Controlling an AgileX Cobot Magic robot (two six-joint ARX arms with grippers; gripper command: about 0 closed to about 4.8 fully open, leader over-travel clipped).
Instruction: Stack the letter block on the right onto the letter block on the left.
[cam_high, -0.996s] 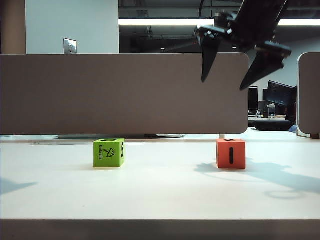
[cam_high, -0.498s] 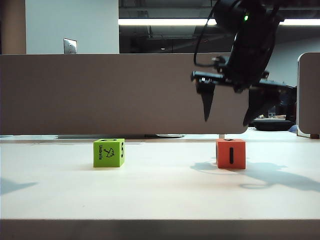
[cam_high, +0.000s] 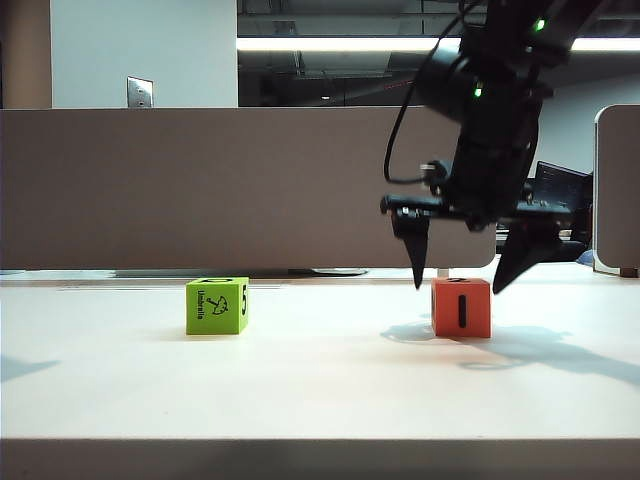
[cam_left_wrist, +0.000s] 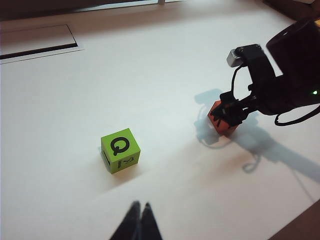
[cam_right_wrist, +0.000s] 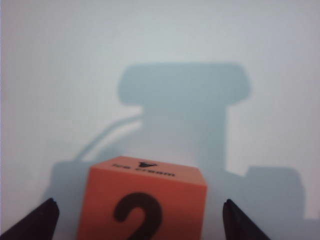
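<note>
An orange block (cam_high: 462, 308) stands on the white table (cam_high: 320, 380) at the right; its top shows a black 2 in the right wrist view (cam_right_wrist: 142, 202). A lime-green block (cam_high: 217, 305) sits at the left, showing a Q on top in the left wrist view (cam_left_wrist: 120, 150). My right gripper (cam_high: 456, 286) hangs open just above the orange block, its fingertips (cam_right_wrist: 44, 215) wide on either side of the block, not touching it. My left gripper (cam_left_wrist: 139, 206) is shut and empty, held short of the green block. The left wrist view also shows the orange block (cam_left_wrist: 220, 120) under the right arm.
A tall grey partition (cam_high: 240, 185) runs along the back of the table. A second panel (cam_high: 618, 190) stands at the far right edge. A recessed slot (cam_left_wrist: 37, 42) lies in the table surface beyond the green block.
My right gripper has come down from higher up to just over the orange block, staying open. Both blocks have stayed put.
</note>
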